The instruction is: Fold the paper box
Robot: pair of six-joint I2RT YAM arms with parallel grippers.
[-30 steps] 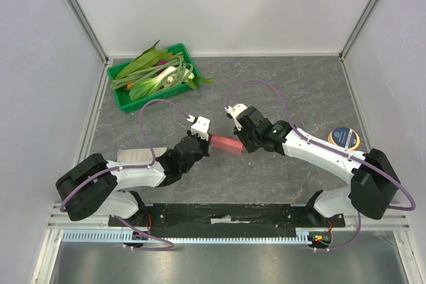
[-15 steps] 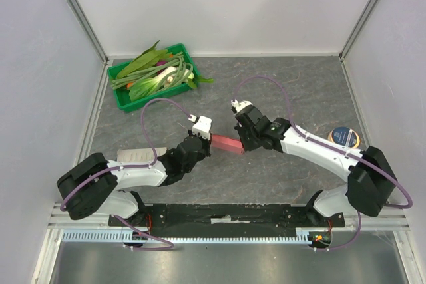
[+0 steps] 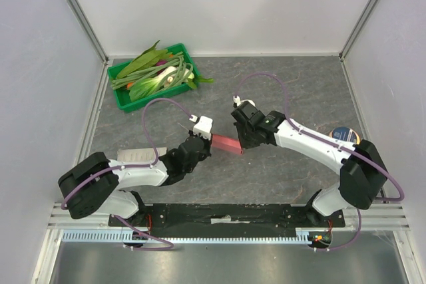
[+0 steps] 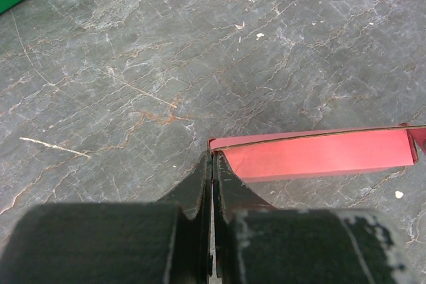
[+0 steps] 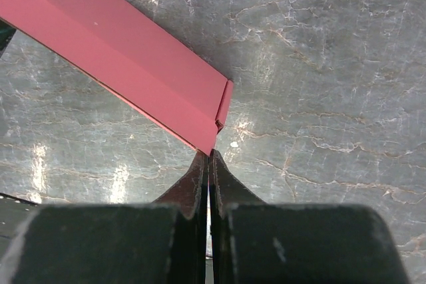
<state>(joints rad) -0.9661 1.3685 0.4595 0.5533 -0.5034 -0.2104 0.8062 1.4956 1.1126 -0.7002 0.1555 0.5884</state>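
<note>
Pink-red box (image 3: 226,143) is nipped at opposite corners by left jaws and right jaws, both clamped on it, so move them together, gently, lest thin card slip.

A grey marbled tabletop (image 3: 299,84) fills the middle, with white walls (image 3: 226,4) on three sides, metal posts (image 3: 78,11) in the upper corners and a metal rail (image 3: 219,237) along the bottom.

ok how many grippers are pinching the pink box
2: the left gripper on one end of the paper box, the right gripper on the opposite end's corner. Neither is hidden.
</note>
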